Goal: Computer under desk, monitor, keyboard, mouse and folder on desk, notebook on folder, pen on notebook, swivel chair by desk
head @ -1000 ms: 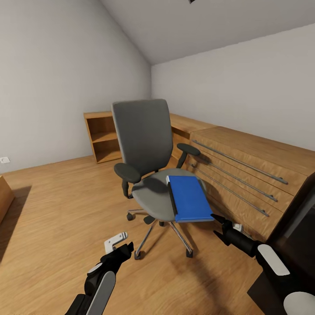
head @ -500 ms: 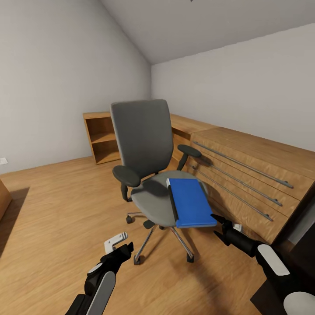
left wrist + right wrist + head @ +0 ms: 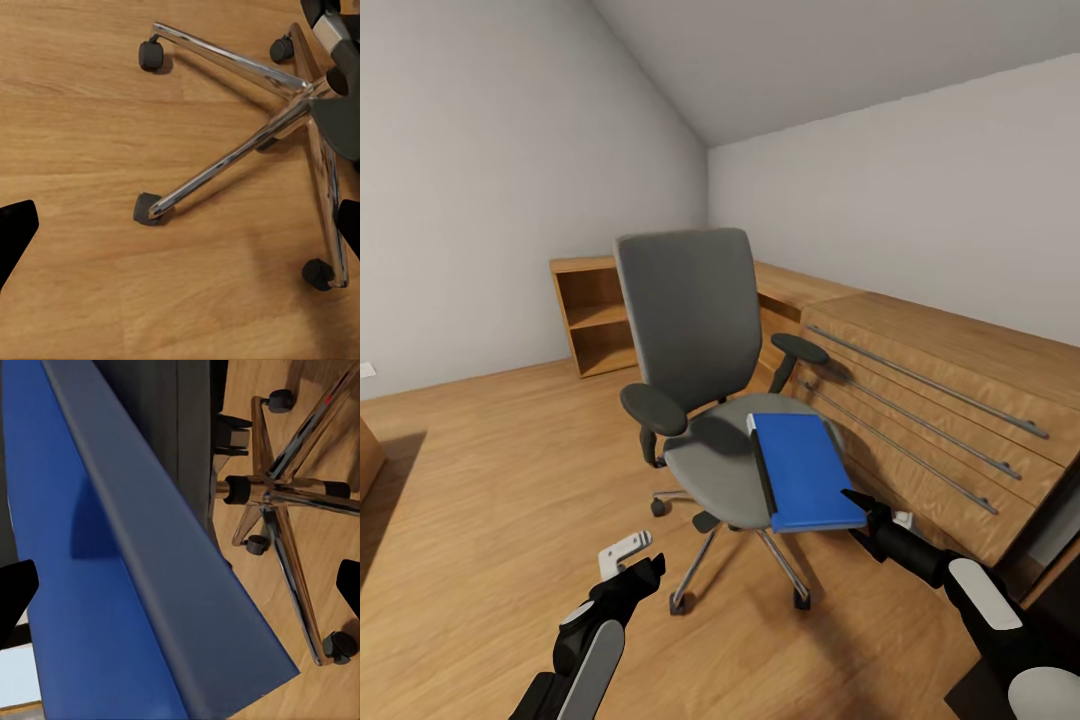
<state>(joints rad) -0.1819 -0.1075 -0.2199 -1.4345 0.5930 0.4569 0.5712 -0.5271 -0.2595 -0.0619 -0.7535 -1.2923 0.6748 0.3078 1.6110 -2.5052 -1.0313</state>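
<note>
Bedroom with grey walls, a sloped ceiling and a wood plank floor (image 3: pixel 480 480); I note a long wooden cabinet (image 3: pixel 950 400) with metal bar handles along the right wall and an open wooden shelf unit (image 3: pixel 592 315) in the far corner. Largest task item is the swivel chair (image 3: pixel 695 330), standing mid-floor just beside the cabinet, its back upright and its chrome five-star base on casters. On the seat lies the folder (image 3: pixel 805 470), blue, flat, black spine edge toward the chair's middle, its near corner overhanging the seat edge on the cabinet side. My right gripper (image 3: pixel 860 520) hovers just beside that near corner, apart from it as far as I can judge; in the right wrist view the blue cover runs up between the two black fingertips, which sit wide at the frame edges, so I read the jaws as spread and empty. My left gripper (image 3: pixel 635 570) hangs low over the floor near the chair's front caster, also spread wide and holding nothing. Step in hand, by my judgement: fetching the folder off the chair. Next move calls for easing the right jaws over the overhanging edge and closing on the thin cover without sliding it off the seat.
</note>
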